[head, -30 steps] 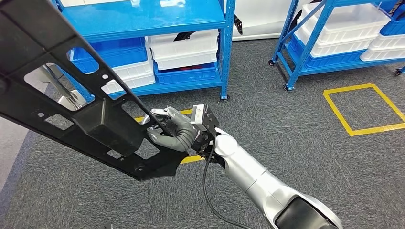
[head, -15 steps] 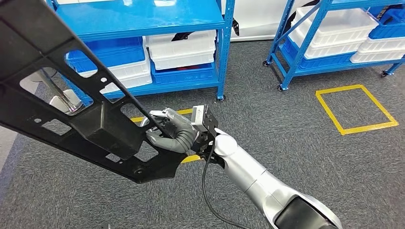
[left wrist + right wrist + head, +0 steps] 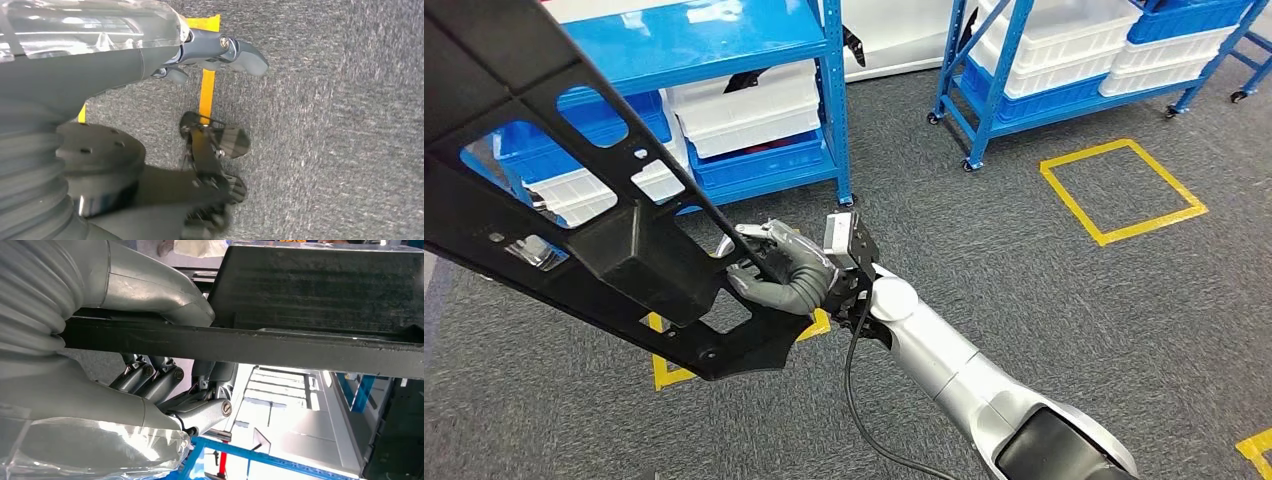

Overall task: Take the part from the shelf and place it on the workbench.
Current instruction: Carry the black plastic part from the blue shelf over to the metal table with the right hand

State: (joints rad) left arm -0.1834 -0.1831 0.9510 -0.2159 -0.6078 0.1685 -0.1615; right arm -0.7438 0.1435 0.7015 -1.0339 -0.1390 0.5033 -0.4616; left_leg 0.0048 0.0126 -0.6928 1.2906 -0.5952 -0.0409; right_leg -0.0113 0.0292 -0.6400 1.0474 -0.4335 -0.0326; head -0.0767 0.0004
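Right hand (image 3: 779, 272) clenched round the black part (image 3: 614, 255), thumb (image 3: 165, 300) pressing its bar up close, left hand (image 3: 220, 47) hanging over carpet, open and empty

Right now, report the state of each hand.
Right hand: closed around a bar of the black part, holding it up.
Left hand: in the left wrist view above the carpet; open, holding nothing.

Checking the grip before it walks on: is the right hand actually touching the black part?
Touching. In the head view the right hand wraps its fingers over the bar at the outer edge of the black part; the right wrist view shows the bar lying against the hand.
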